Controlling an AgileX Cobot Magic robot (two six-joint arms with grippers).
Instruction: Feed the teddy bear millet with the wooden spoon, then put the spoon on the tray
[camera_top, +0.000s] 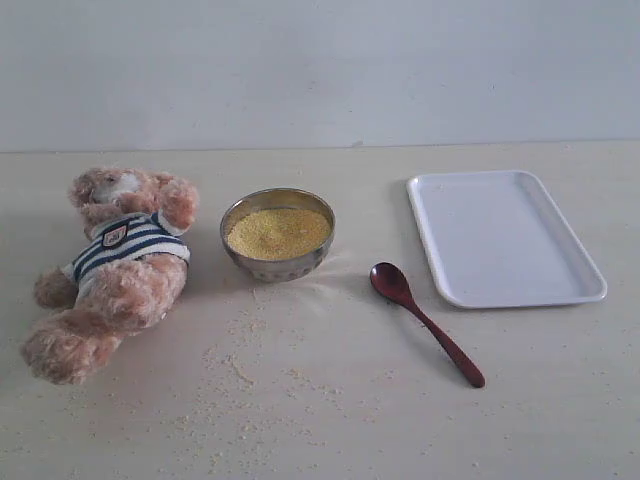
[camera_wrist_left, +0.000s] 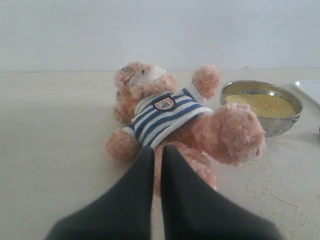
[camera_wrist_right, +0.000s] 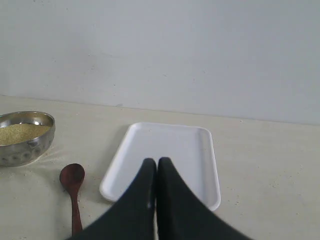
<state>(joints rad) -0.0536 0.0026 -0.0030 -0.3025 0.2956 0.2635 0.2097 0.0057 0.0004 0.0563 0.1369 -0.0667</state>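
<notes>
My left end effector (camera_wrist_left: 156, 148) has its two dark fingers pressed together with nothing between them, and it hangs just short of the fluffy light-brown teddy bear (camera_top: 120, 270) in its navy-and-white striped shirt. My right end effector (camera_wrist_right: 156, 161) is closed the same way and holds nothing. It sits over the near edge of the flat white rectangular plastic tray (camera_top: 505, 240).

In the exterior view I take the small round metal bowl (camera_top: 275, 268) as the centre of the dial. It is heaped with fine yellow millet (camera_top: 278, 233). The bear lies on its back at 9 o'clock, just beside the bowl, and the tray lies at 3 o'clock, a little apart. The small dark reddish-brown wooden spoon (camera_top: 425, 320) rests on the pale counter (camera_top: 560, 420) at 4 o'clock, its oval end pointing to 11 and its handle to 5, close to the tray's near corner. Loose grains (camera_top: 240, 370) are scattered from 6 to 7 o'clock.
</notes>
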